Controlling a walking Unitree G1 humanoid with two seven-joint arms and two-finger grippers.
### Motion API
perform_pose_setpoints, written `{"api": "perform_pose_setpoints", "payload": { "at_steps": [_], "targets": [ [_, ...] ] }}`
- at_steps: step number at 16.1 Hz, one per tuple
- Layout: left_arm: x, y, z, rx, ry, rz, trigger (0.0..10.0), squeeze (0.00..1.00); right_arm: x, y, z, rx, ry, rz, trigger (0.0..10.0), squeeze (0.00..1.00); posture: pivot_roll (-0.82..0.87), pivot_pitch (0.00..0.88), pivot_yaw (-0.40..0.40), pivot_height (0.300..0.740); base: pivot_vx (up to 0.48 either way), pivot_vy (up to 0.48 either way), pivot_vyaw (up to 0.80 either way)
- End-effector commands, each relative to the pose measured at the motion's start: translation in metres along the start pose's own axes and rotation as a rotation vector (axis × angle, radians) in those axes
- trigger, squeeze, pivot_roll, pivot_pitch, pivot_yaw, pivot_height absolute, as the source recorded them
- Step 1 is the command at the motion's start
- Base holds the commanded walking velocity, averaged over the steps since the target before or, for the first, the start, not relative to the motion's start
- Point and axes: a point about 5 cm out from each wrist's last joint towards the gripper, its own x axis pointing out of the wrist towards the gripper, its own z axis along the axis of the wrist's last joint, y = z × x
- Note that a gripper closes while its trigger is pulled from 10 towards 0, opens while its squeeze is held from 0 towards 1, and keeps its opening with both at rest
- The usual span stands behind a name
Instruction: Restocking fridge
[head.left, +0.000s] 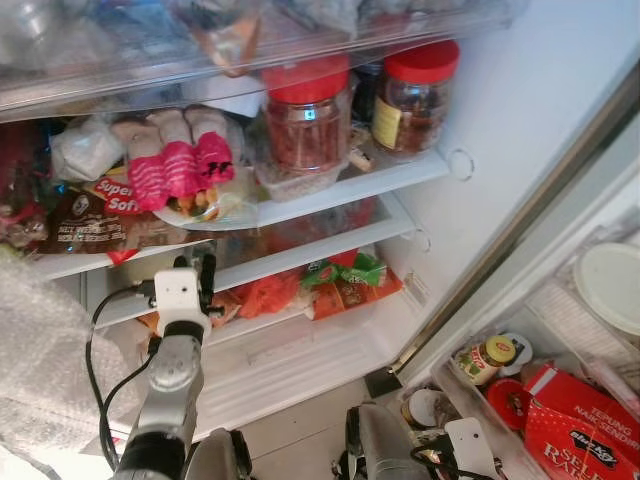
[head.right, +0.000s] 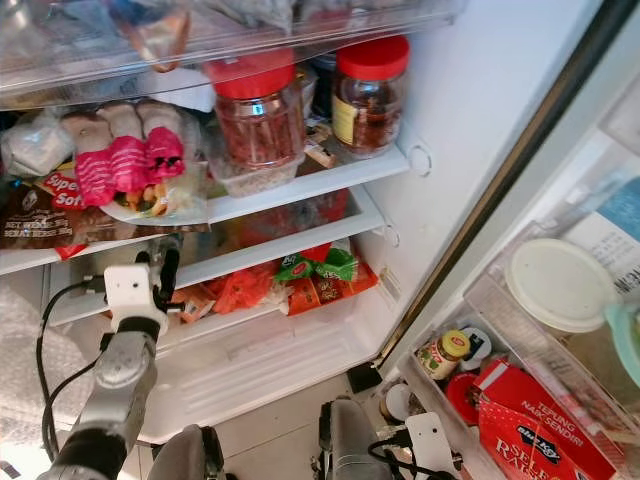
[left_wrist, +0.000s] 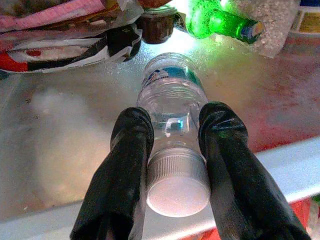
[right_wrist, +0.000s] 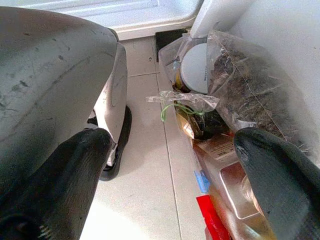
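A clear plastic water bottle (left_wrist: 170, 95) with a white cap (left_wrist: 177, 187) lies on its side on a frosted glass shelf (left_wrist: 60, 130), cap towards the wrist camera. My left gripper (left_wrist: 175, 117) is shut on its neck, one black finger pressed against each side. From the head, the left arm reaches into the lower part of the open fridge, and the left gripper (head.left: 197, 272) sits at the shelf front under the bread shelf; the bottle is hidden there. My right gripper (right_wrist: 172, 145) hangs low over the tiled floor beside the fridge door, open and holding nothing.
A green bottle (left_wrist: 220, 22) lies further back on the same shelf. Two red-lidded jars (head.left: 305, 110) and pink packs (head.left: 180, 165) fill the shelf above. Orange snack packets (head.left: 345, 285) lie to the right. The door bin (head.left: 470, 400) holds a red box (head.left: 580, 420) and small jars.
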Motion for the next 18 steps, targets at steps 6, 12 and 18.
{"api": "perform_pose_setpoints", "payload": {
  "at_steps": [6, 12, 18],
  "targets": [
    [-0.004, -0.004, -0.029, -0.008, 0.172, 0.008, 10.0, 1.00, -0.003, 0.010, -0.017, -0.006, 0.066, 0.043, 10.0, 0.00, -0.13, 0.209, -0.043, 0.626, 0.000, 0.000, 0.00],
    [-0.006, -0.003, -0.012, -0.007, 0.044, -0.009, 10.0, 1.00, -0.003, 0.010, -0.017, -0.004, 0.066, 0.044, 10.0, 0.00, -0.13, 0.216, -0.043, 0.626, 0.000, 0.000, 0.00],
    [-0.019, -0.013, 0.012, 0.087, -0.122, -0.126, 10.0, 1.00, -0.003, 0.009, -0.017, -0.005, 0.066, 0.044, 10.0, 0.00, -0.13, 0.217, -0.041, 0.626, 0.000, 0.000, 0.00]
  ]
}}
